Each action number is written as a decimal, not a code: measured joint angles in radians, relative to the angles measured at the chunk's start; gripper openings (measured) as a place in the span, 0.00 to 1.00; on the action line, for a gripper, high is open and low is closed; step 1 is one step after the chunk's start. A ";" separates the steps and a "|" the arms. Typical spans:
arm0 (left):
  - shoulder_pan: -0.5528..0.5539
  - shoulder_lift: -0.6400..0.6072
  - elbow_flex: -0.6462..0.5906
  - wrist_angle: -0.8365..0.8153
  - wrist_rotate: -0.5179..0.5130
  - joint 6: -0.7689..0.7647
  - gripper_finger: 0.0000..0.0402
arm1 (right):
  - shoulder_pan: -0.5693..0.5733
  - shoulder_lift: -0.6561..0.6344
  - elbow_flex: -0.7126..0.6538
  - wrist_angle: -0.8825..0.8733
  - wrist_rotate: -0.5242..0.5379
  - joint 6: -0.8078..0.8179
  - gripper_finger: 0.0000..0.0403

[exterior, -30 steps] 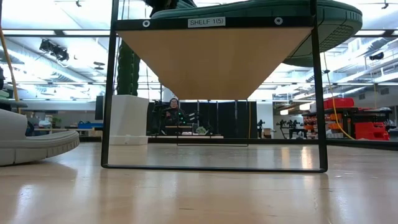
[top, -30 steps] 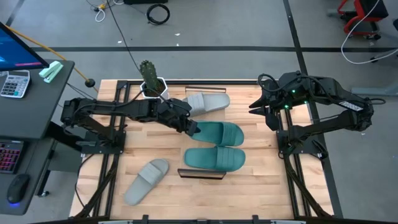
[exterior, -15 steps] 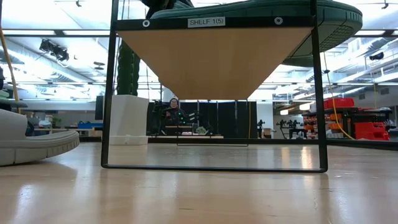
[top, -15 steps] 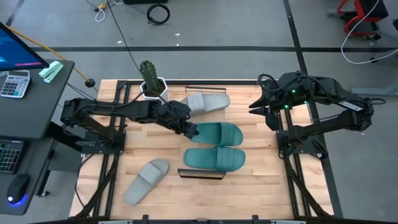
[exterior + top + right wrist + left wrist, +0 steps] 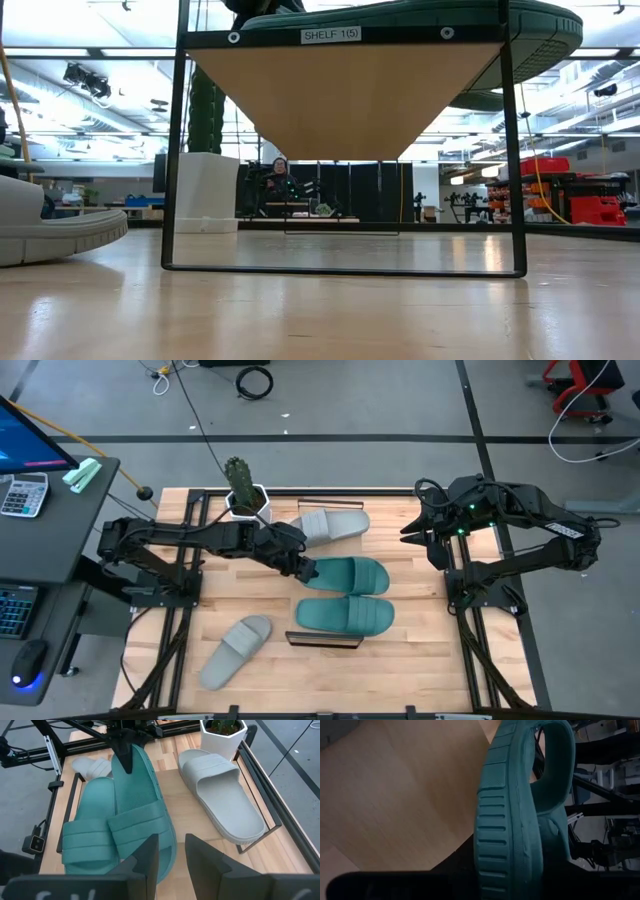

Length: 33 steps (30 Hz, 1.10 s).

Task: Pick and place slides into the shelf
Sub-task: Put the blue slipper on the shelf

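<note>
High view: we see the left gripper [image 5: 303, 567] grasping a teal slide [image 5: 347, 573] on the shelf [image 5: 330, 505], right gripper [image 5: 407, 532] released aside.

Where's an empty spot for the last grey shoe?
The tabletop is bare between the free teal slide and the right arm's stand. The shelf is crowded: only a strip shows between the grey slide and the teal slide the left gripper holds.

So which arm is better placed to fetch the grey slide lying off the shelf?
Left, probably. The grey slide lies on the left arm's side, though the left gripper is at a teal slide. The right gripper is across the shelf.
</note>
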 joint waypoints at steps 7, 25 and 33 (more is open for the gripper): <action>-0.003 0.000 0.000 -0.046 0.000 0.001 0.21 | 0.000 0.000 0.000 0.000 0.000 0.000 0.25; -0.006 0.072 0.000 -0.021 0.002 0.003 0.24 | 0.000 0.000 0.000 0.001 0.000 0.000 0.25; -0.006 0.075 0.000 -0.042 -0.006 0.011 0.22 | 0.000 0.000 0.000 0.001 0.000 0.000 0.25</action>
